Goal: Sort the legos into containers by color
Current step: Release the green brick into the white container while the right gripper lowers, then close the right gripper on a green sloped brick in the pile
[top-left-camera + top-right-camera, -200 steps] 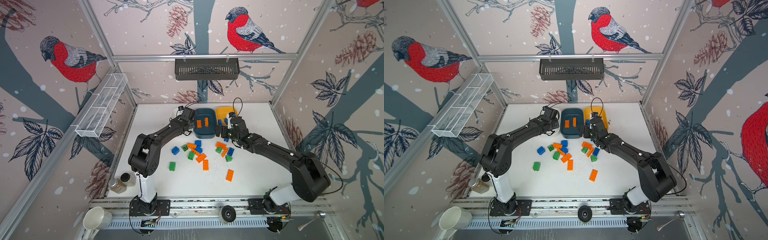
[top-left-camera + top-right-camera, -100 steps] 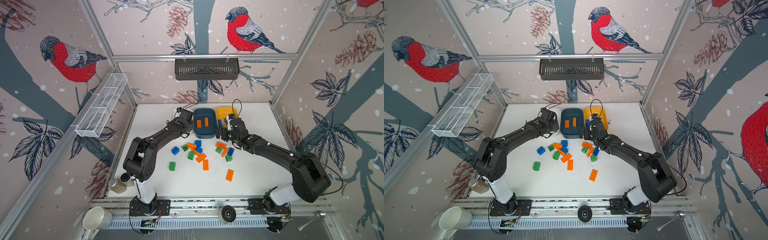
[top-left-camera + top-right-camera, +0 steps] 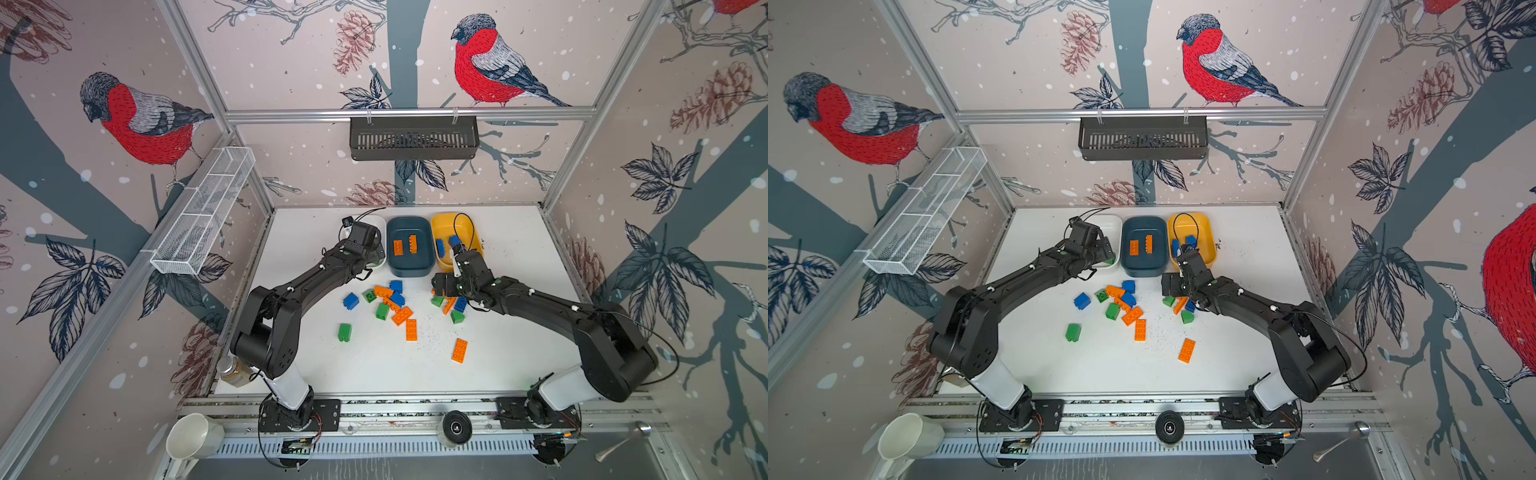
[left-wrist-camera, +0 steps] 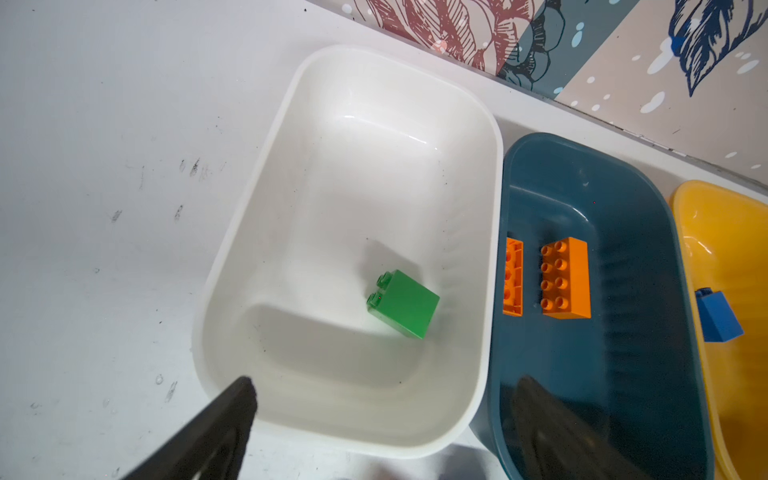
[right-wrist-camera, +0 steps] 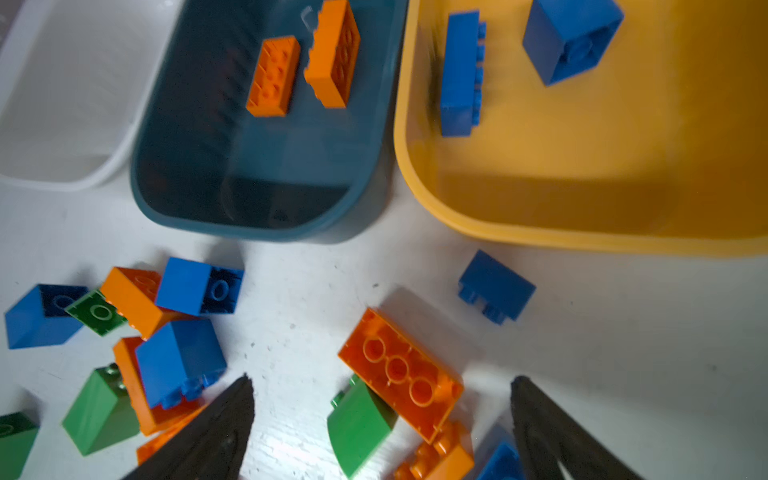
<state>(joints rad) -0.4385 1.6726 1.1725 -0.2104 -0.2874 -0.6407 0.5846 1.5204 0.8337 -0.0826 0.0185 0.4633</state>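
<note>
The white desk (image 3: pixel 519 353) carries three tubs along its 12 o'clock edge: white tub (image 4: pixel 374 145), teal tub (image 3: pixel 411 264) and yellow tub (image 3: pixel 442 226). The left pincer (image 4: pixel 386 380), spread and empty, hangs over the white tub's 6 o'clock rim. The right pincer (image 5: pixel 382 377), also spread and empty, is above the loose legos (image 3: pixel 401 316) mid-desk. In the tubs, in that order, lie one green brick (image 4: pixel 403 303), two orange bricks (image 3: pixel 398 247) and two blue bricks (image 5: pixel 459 75).

Left tool (image 4: pixel 386 386) spread wide — right tool (image 5: pixel 384 382) likewise, empty.

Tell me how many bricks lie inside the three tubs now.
5. One green brick in the white tub; two orange bricks in the teal tub; two blue bricks in the yellow tub. Together the views show each floor, so none seems hidden.
</note>
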